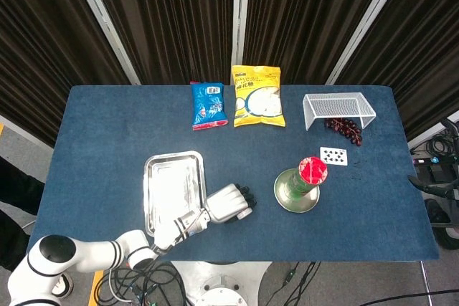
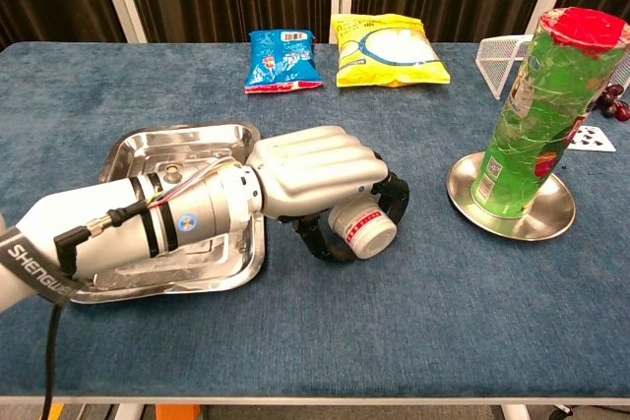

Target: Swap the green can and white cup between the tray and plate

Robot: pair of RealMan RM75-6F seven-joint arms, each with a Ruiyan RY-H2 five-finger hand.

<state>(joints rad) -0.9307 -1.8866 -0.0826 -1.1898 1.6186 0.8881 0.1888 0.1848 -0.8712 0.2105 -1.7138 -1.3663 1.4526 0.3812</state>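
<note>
Your left hand [image 2: 320,169] has its fingers wrapped over the white cup [image 2: 361,228], thumb under it, clamped on it just right of the tray [image 2: 128,150] at lower centre of the chest view. The cup is small, white, with a red band of print near its rim. It lies on its side on the blue table [image 2: 413,331], long axis running roughly toward the lower right of the chest view, round end facing the camera; can't tell if that's base or mouth. In the head view the hand [image 1: 228,203] covers most of the cup [image 1: 244,213]. Your right hand isn't visible in the chest view.

Further right, the green can [image 2: 536,110] stands on the round metal plate [image 2: 463,184], tall and opaque green with a red lid, long axis near vertical, leaning slightly right. At the far edge: blue snack bag [image 2: 283,59], yellow snack bag [image 2: 387,47], white wire rack [image 1: 337,107].
</note>
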